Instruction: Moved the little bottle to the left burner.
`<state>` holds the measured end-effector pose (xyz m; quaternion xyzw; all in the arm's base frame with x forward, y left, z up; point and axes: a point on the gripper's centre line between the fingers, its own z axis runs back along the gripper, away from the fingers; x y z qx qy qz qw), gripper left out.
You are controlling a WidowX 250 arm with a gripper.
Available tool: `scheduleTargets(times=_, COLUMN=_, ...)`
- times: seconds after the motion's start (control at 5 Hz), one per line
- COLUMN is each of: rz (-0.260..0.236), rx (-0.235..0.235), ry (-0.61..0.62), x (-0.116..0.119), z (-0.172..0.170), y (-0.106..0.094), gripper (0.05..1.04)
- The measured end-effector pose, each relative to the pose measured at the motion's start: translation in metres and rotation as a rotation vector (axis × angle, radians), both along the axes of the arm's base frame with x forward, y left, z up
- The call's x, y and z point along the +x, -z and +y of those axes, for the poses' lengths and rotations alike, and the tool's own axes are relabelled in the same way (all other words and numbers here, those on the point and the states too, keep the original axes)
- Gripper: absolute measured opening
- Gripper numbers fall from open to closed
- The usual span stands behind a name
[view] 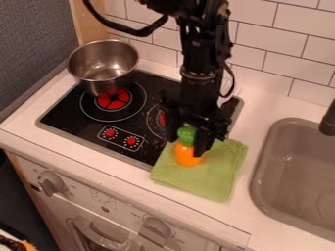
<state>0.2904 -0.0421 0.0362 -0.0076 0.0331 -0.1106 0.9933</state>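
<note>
Ok so your claw (189, 142) is pointing down right at the little bottle (187, 154), around its green top, but I honestly can't tell if you've got it gripped or how far open the claw is. The bottle's orange part is over the green cloth (212, 182), by the stove's (68, 128) front right part, so it's not on your left burner (113, 99). Can't tell if its bottom is touching the cloth. That burner has a red middle, and just behind it you've got a metal pot (103, 61) at the stove's back left. Two red knobs (110, 133) are on the stove's front part, and to the right of the cloth is your sink (260, 179), with a dark faucet (329, 121) at its edge.
</note>
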Motion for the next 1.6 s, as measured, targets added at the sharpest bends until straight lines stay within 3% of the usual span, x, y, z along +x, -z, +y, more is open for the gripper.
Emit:
scheduleTargets(times=0.2, rz=-0.009, rx=-0.016, ry=0.011, x=0.0, z=-0.002, y=-0.003, gripper=0.62)
scheduleTargets(times=0.4, rz=-0.067, rx=-0.039, ry=-0.018, x=0.001, z=0.011, y=-0.026, gripper=0.619)
scheduleTargets(times=0.6, rz=-0.083, rx=-0.049, ry=-0.128, x=-0.002, z=0.056, y=-0.034, gripper=0.619)
scheduleTargets(times=1.0, rz=-0.032, rx=0.023, ry=-0.303, x=-0.012, z=0.131, y=-0.004, gripper=0.619)
scheduleTargets(times=1.6, rz=-0.097, rx=0.068, ry=-0.443, x=-0.002, z=0.194, y=0.001, gripper=0.619)
